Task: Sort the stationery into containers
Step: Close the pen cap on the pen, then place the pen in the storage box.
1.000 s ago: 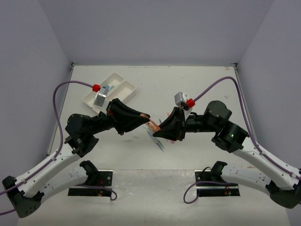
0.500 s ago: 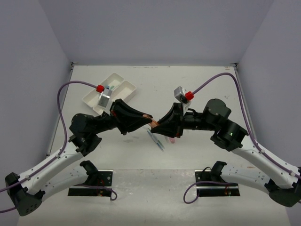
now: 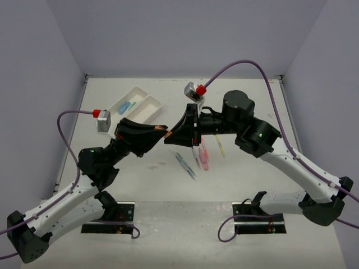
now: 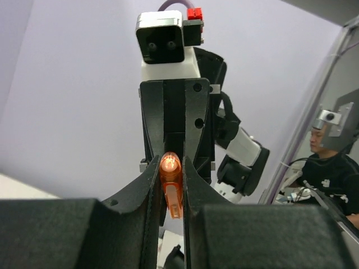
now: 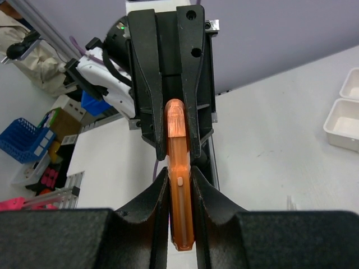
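Aloft: orange marker (image 5: 179, 190) (double grip)

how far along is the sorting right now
Done: something blue lies in the left tray. In hand: an orange marker is gripped in mid-air by both the left pincer and the right pincer, one at each end. Left: that marker, plus the pens, pink marker and yellow marker on the table.
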Robot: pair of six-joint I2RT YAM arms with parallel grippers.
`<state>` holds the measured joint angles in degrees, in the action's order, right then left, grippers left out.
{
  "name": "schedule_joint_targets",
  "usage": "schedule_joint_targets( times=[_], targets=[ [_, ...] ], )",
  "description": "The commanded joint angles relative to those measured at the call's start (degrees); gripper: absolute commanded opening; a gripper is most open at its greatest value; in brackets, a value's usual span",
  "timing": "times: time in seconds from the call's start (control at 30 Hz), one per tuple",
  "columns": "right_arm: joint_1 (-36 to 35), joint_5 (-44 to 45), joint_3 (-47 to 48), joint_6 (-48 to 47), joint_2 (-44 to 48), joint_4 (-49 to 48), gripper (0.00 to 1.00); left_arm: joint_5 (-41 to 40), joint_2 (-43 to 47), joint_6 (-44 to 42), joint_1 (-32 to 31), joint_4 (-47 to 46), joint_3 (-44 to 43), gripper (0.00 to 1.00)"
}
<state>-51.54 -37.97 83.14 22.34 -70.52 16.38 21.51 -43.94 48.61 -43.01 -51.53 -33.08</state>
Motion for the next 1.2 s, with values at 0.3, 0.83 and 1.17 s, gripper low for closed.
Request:
schedule_joint_targets(
  times=[0.3, 0.83, 1.17],
  targets=[
    [6.1, 22.0, -26.5, -4.0, 10.5, -8.2, 0.99, -10.2, -10.0, -24.8, 16.3, 58.7, -24.6, 0.00],
    [8.7, 38.7, -39.1, -5.5, 28.7, 2.6, 0.99, -50.5, -61.9, -67.9, 27.9, 63.8, -56.0, 0.00],
    [8.7, 37.5, -41.0, -4.5, 32.3, 3.2, 0.99, -49.6, -73.3, -67.0, 31.7, 60.9, -56.6, 0.22]
  ],
)
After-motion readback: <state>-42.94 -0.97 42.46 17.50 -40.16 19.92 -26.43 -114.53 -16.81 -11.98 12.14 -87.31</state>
